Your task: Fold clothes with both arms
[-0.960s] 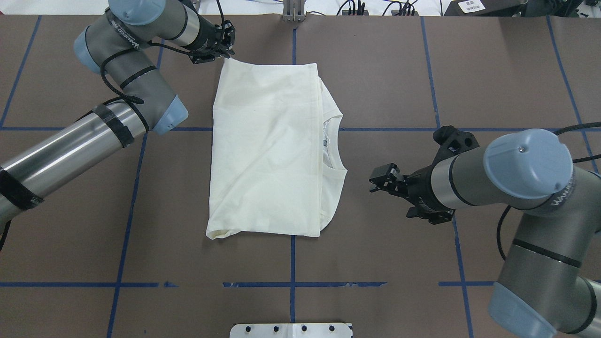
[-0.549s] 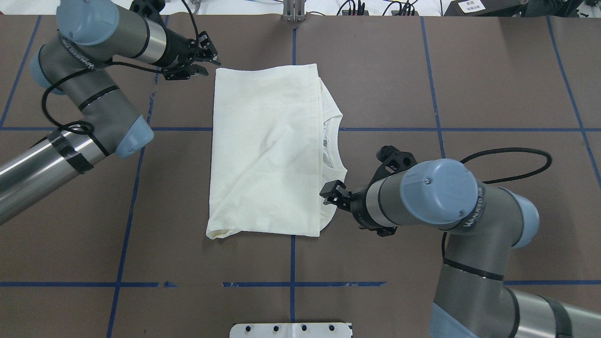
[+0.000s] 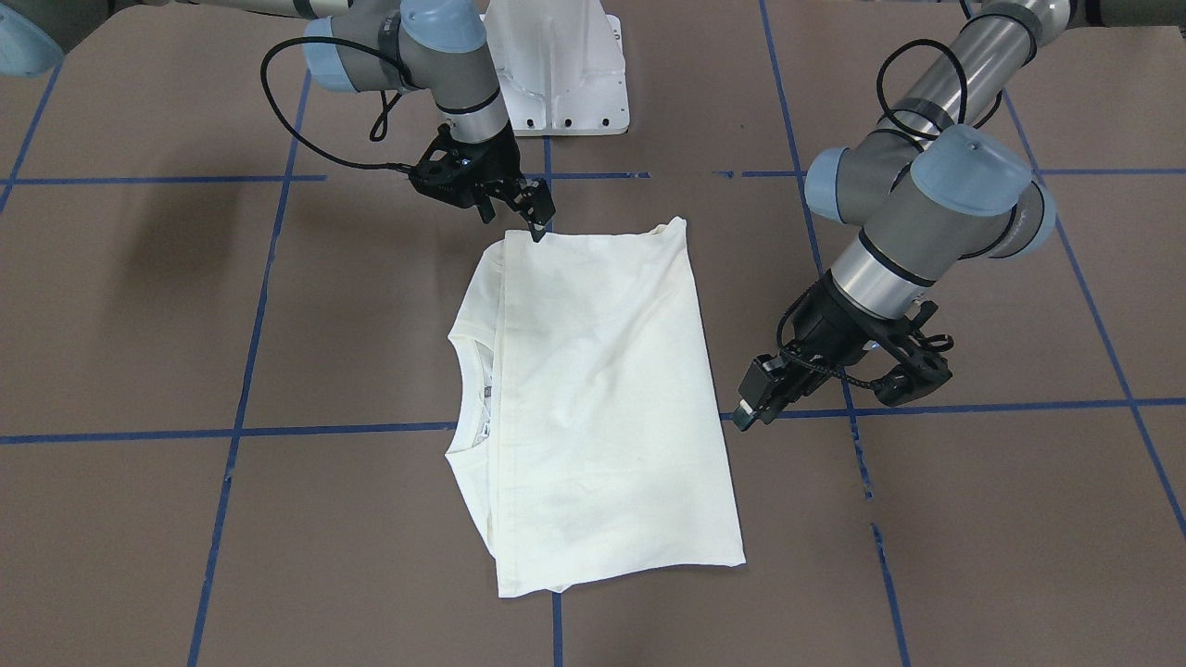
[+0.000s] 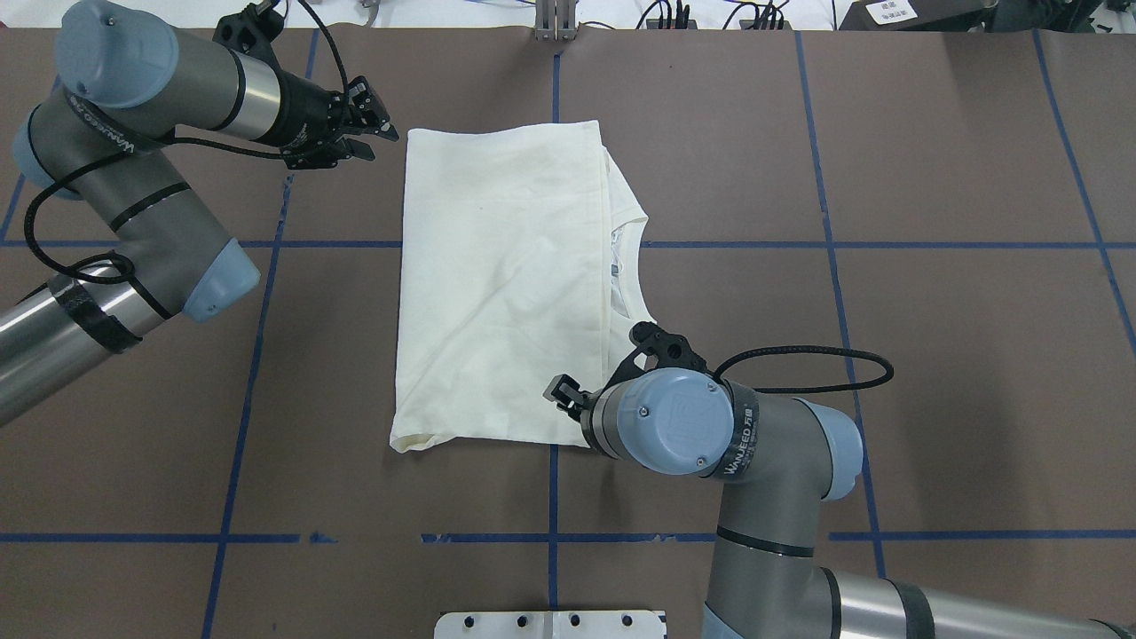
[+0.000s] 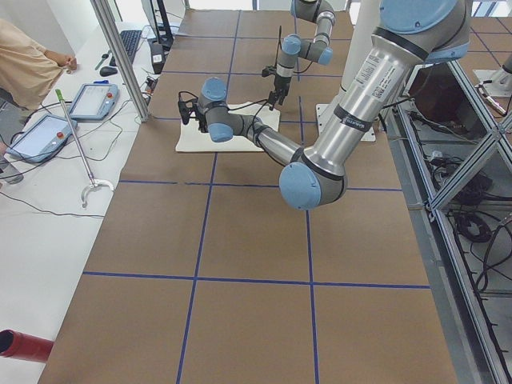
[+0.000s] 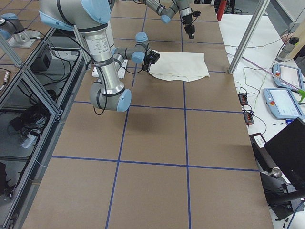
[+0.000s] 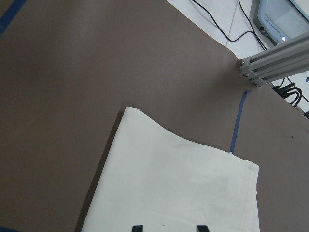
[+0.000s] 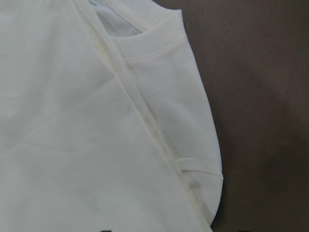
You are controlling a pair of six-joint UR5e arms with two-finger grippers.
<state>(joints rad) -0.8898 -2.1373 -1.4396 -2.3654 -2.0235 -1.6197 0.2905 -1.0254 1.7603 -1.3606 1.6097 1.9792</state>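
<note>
The clothes are one cream shirt [image 4: 506, 284], folded into a long rectangle at the table's middle, with the ribbed collar [image 4: 632, 266] showing on its right side. My left gripper [image 4: 371, 135] hovers open just left of the shirt's far left corner, apart from the cloth; in the front view the left gripper [image 3: 749, 408] is beside that edge. My right gripper [image 3: 511, 218] is open over the shirt's near right corner, one fingertip [image 3: 539, 227] at the cloth edge. From overhead the right gripper [image 4: 564, 393] is mostly hidden under its wrist. The right wrist view shows the shirt [image 8: 96, 121] close up.
The brown table cover carries blue tape lines [image 4: 552, 537]. A white base plate [image 4: 550, 624] sits at the near edge and a metal post [image 4: 555, 22] at the far edge. A person [image 5: 24, 64] and tablets [image 5: 92, 100] are beside the table's far side.
The right arm has swung left from beside the shirt to over its near right corner. The left gripper has drawn back leftward from the far left corner, which now lies flat.
</note>
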